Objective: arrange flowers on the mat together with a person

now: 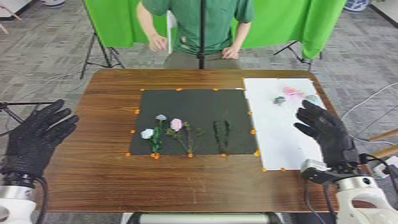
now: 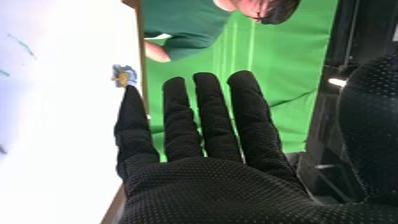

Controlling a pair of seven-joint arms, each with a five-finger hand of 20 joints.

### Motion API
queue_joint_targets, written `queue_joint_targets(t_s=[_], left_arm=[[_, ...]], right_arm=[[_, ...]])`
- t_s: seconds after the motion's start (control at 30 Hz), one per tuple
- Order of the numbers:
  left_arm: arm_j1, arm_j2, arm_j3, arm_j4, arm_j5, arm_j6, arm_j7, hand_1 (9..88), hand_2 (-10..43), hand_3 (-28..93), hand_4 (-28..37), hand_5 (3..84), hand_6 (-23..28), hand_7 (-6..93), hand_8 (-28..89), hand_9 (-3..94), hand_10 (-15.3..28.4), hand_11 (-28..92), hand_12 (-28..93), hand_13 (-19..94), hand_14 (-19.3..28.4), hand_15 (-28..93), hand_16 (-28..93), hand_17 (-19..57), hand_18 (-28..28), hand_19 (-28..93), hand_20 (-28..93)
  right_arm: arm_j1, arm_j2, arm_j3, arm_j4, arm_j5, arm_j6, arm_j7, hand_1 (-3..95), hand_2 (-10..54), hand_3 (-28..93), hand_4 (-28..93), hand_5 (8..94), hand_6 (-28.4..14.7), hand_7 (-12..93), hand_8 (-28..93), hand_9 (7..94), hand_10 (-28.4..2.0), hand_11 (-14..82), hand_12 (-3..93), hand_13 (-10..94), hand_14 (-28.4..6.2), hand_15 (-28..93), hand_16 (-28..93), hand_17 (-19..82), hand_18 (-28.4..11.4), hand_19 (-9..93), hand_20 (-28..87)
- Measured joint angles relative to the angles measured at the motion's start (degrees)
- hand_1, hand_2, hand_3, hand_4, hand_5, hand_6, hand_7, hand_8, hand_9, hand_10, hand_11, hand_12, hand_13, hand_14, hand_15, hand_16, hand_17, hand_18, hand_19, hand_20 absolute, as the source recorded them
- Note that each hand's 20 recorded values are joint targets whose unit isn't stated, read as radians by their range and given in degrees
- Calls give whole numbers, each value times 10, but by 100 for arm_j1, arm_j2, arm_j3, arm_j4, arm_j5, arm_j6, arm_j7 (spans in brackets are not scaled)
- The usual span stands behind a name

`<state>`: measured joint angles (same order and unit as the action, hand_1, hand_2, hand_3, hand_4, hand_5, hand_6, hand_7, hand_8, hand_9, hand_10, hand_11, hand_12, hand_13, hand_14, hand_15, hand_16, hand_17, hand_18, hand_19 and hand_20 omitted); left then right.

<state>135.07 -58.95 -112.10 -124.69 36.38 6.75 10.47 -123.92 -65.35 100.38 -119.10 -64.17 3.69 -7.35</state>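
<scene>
In the head view my left hand [image 1: 37, 137] is at the table's left edge with its fingers straight. My right hand [image 1: 327, 132] is above the white sheet's [image 1: 282, 137] right side, open and holding nothing; the right wrist view shows this hand [image 2: 222, 185] with straight fingers. On the dark mat [image 1: 182, 102] lie a white flower [image 1: 147, 133], a pale bluish flower [image 1: 161, 117], a pink flower [image 1: 176, 124] and green stems [image 1: 222, 135]. Pink blossoms [image 1: 291, 92] and a small bluish flower [image 1: 279, 100] are on the white sheet; a blue flower [image 2: 124, 75] appears beyond my fingertips in the right wrist view.
Orange tabs [image 1: 253, 132] line the mat's edges on the brown table [image 1: 178, 185]. Across the table sits a person [image 1: 200, 30] in a green shirt, hands low beyond the far edge. A dark upright pole [image 1: 202, 30] is in front of the person, and a green curtain [image 1: 293, 25] hangs behind.
</scene>
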Motion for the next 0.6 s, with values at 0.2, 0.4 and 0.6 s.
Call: queue_joint_targets(t_s=[0.2, 0.4, 0.6], left_arm=[[-48, 0, 9, 24, 36, -18, -48, 254, 0, 685, -231, 385, 48, 167, -67, 334, 134, 219, 170, 306, 158, 255, 32, -48, 223, 390, 116], [-71, 0, 11, 30, 47, -23, -83, 253, 0, 686, -232, 386, 49, 167, -67, 335, 134, 219, 169, 307, 159, 255, 31, -48, 223, 390, 117], [-95, 36, 11, 62, 47, -46, -104, 253, 0, 687, -233, 385, 48, 167, -67, 335, 135, 219, 169, 307, 159, 254, 31, -48, 223, 390, 116]], right_arm=[[24, -34, 34, -21, 1, 15, -48, 176, -41, 844, -252, 377, -39, 139, -93, 373, -122, 68, 228, 290, -112, 49, 372, 41, -203, 330, 227], [-24, -59, 86, -22, 19, -13, -87, 174, -40, 845, -252, 379, -38, 140, -94, 374, -124, 69, 228, 293, -112, 51, 372, 40, -205, 335, 229], [3, -50, 22, -18, 19, 34, -84, 175, -39, 846, -251, 380, -38, 143, -95, 374, -124, 70, 227, 294, -113, 52, 373, 40, -205, 337, 229]])
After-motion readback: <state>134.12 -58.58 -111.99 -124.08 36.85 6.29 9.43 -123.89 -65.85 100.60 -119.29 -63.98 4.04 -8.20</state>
